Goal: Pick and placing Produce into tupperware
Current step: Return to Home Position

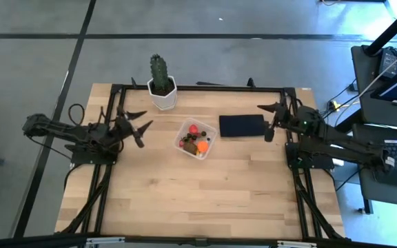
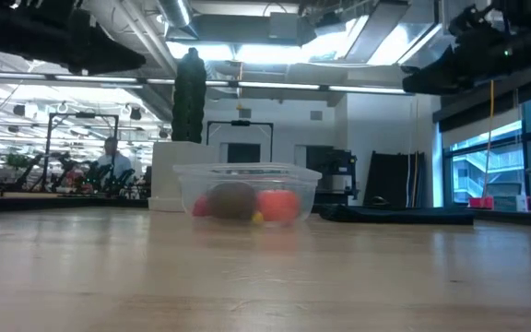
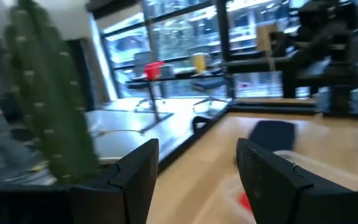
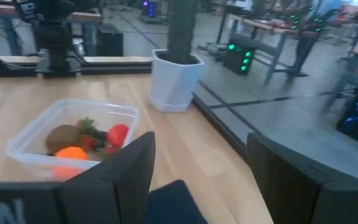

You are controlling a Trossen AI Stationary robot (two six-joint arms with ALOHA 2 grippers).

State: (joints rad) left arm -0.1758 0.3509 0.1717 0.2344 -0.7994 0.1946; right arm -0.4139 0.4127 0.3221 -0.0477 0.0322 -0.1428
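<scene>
- Left gripper [image 1: 142,125]: fingers part open, nothing held. Moving by the table's left edge, raised off the wood per the low view.
- Right gripper [image 1: 267,120]: also part open, empty, at the opposite edge. Both arms are in motion, clear of the work area.
- Tupperware [image 1: 187,125]: between the two grippers, ahead of both sets of fingertips, touching neither, somewhat nearer the left one.
- Produce [image 1: 196,140]: inside the tupperware, so probably job done. Includes a brown lump [image 4: 63,137], an orange ball [image 4: 71,153] and a red piece [image 4: 118,134].
- Container build: thin clear plastic, square with rounded corners and a lipped rim. Contents readable straight through the wall from table height.
- Produce finish: small, smooth, rounded toy pieces. Likely to roll if tipped out.
- Navy rectangle [image 1: 241,125]: flat, matte, just beside the right gripper, between it and the tupperware.
- Cactus [image 1: 158,72] in white pot [image 1: 163,98]: beyond the left fingertips, off to one side. Ribbed green column, faceted hexagonal pot. Not part of the job.
- Table [image 1: 205,200]: pale wood planks, dark metal frame.
</scene>
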